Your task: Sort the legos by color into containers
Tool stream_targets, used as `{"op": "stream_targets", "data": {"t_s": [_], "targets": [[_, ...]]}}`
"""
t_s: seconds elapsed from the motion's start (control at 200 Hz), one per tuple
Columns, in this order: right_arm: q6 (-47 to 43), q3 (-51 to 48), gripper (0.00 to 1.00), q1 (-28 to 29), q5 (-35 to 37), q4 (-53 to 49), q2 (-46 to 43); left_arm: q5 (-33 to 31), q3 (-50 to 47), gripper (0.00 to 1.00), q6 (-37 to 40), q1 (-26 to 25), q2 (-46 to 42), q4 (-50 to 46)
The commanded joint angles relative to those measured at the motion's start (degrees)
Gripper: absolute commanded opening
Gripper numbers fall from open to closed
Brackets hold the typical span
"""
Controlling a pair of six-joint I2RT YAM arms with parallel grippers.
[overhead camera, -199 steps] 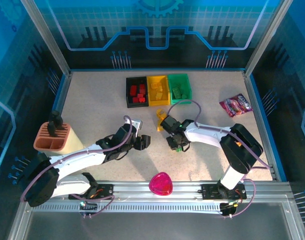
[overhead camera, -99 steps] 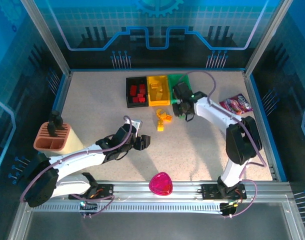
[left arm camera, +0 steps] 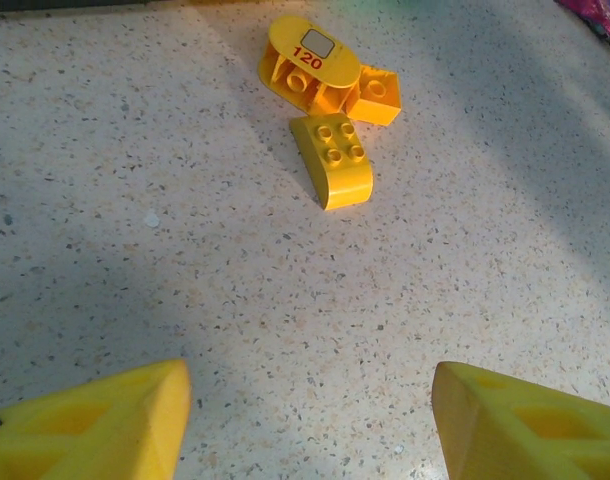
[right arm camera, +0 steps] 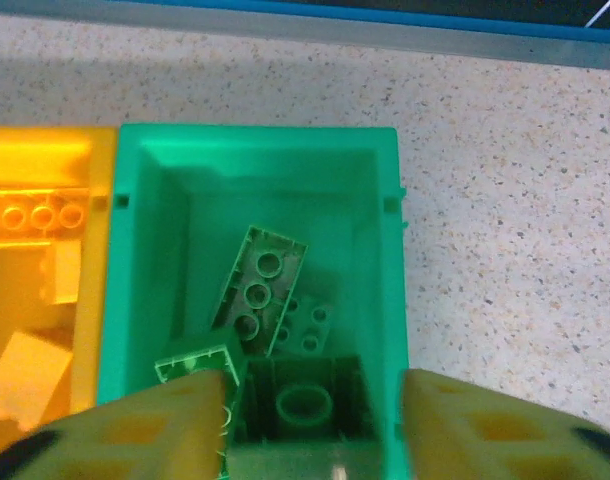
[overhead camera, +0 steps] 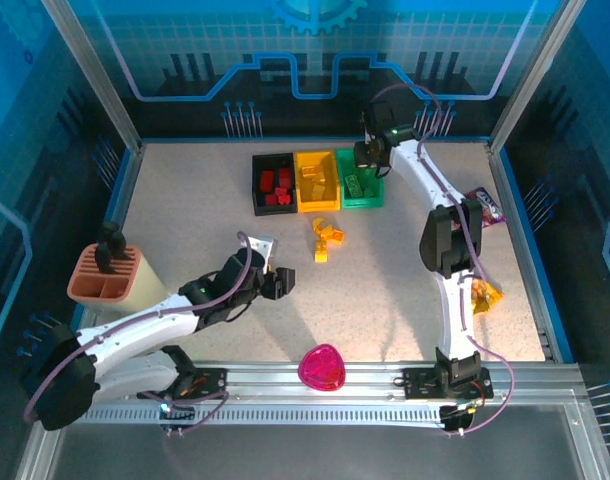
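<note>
Left gripper (left arm camera: 307,390), nearest the bases, is hovering low over the tabletop (overhead camera: 405,290); its jaws are standing wide with nothing between them

Just ahead of it three yellow legos (left arm camera: 331,158) are lying in a loose cluster on the bare surface: one rounded piece nearest, with two more touching each other behind it. No other loose pieces are showing on the tabletop

Further back the three containers are sitting side by side. The black bin (overhead camera: 256,186) is holding red legos (overhead camera: 276,184), the yellow bin (overhead camera: 298,180) is holding yellow pieces, and the green bin (right arm camera: 255,140) is holding green ones

Right gripper (right arm camera: 313,388) is hanging directly over the green bin at the far end. Its jaws are parted, and a green brick (right arm camera: 305,408) is lying below and between them with a gap on each side, so it is judged free of the grip

Step in hand: depositing green, apparently complete. Sorting is looking nearly done, with the yellow cluster remaining

Next move is calling for the left gripper to advance, descend over the nearest yellow piece, close across its short sides and carry it to the yellow bin
</note>
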Motion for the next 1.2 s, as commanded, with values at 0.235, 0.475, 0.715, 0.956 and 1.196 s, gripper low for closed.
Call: {"op": "stream_targets", "data": {"t_s": [0.235, 0.475, 0.715, 0.956, 1.196], "targets": [[1.43, -18.94, 0.89, 3.22, 1.21, 5.23, -13.64, -0.82, 1.21, 0.68, 0.11, -0.48, 0.41, -1.59], [3.09, -40.88, 0.89, 5.94, -1.73, 15.34, -28.53, 2.14, 4.74, 0.73, -1.04, -0.39, 8.1, 1.76], [4.66, -56.3, 0.89, 7.37, -3.14, 20.48, -39.21, 4.37, 10.68, 0.73, -1.19, -0.45, 17.42, 2.7], [6.43, -64.12, 0.9, 7.28, -4.82, 22.35, -44.96, 5.31, 23.68, 0.71, 1.33, -0.41, 32.12, -3.89], [7.87, -70.16, 0.9, 6.8, -5.07, 23.8, -48.09, 2.54, 35.34, 0.7, -0.33, -0.37, 44.48, -12.36]]}}
